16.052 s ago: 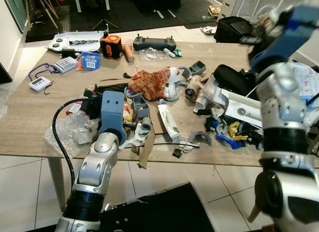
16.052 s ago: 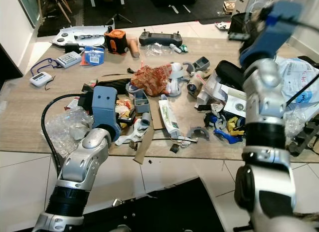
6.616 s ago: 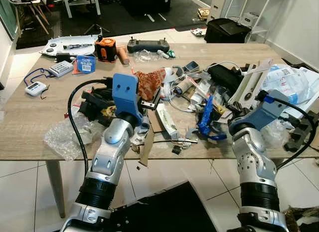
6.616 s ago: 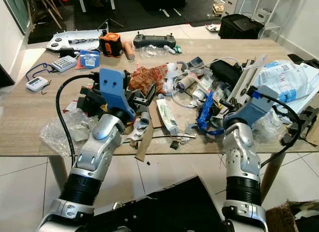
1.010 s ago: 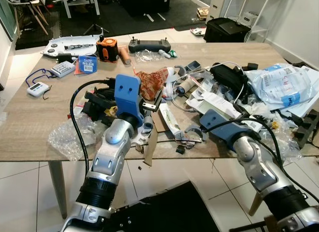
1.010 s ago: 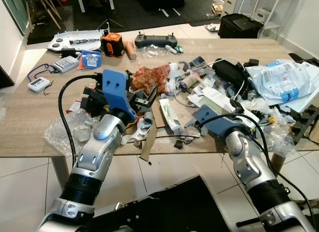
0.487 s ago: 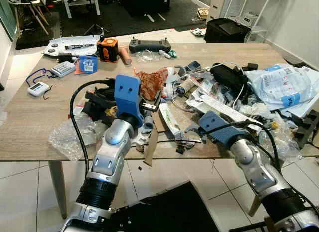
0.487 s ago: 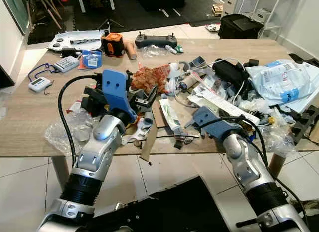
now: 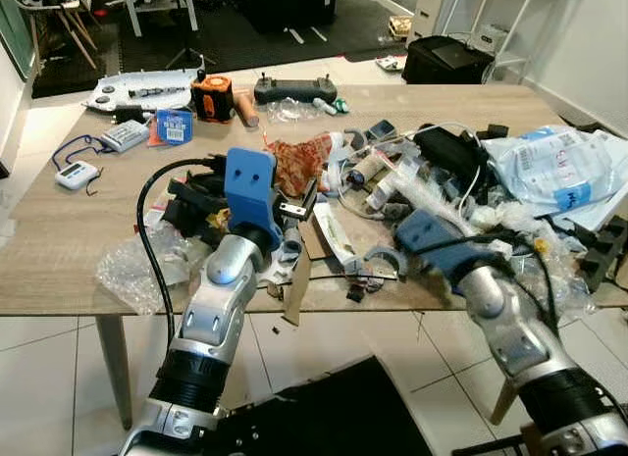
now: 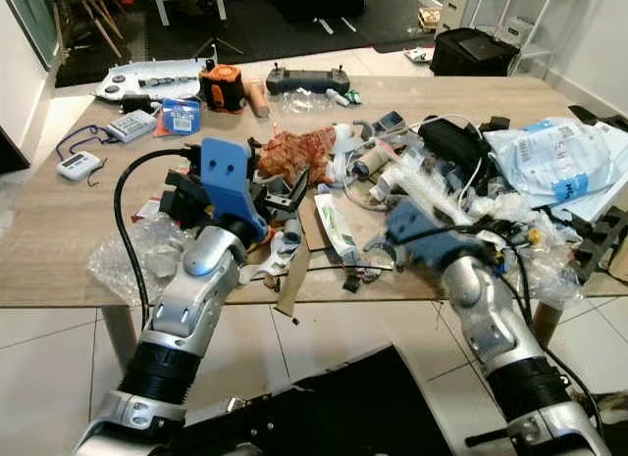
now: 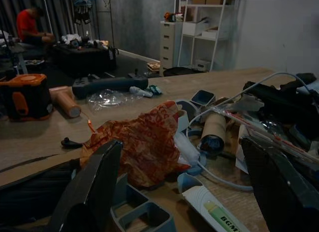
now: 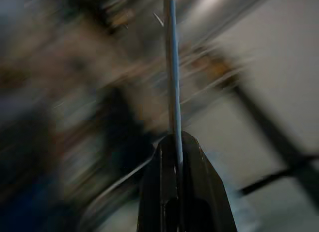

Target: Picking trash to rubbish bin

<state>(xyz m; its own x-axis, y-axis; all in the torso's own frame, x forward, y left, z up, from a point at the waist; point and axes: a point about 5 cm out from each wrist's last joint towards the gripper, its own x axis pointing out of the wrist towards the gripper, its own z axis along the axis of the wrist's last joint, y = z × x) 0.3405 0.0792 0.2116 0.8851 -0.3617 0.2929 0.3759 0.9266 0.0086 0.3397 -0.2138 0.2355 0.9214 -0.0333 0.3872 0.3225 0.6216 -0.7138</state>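
Right gripper pinching a thin sheet; most of the trash not yet binned.

The right gripper point(image 12: 174, 157) has its fingers together on a thin pale flat sheet point(image 12: 171, 67), seen edge-on, over the clutter well to the right of the crumpled orange-red wrapper point(image 9: 299, 162). The left gripper point(image 11: 184, 192) hangs with fingers apart just in front of that wrapper. Judging by the pale wooden desk point(image 9: 59, 240), little is done: the wrapper, a white tube point(image 9: 337, 236), a cardboard roll point(image 9: 365, 168) and clear plastic bags point(image 9: 137, 270) lie around. No bin can be made out. A black drone controller point(image 9: 294, 86) and orange tool point(image 9: 214, 95) behind the wrapper are not trash and stand clear of the trash pile.
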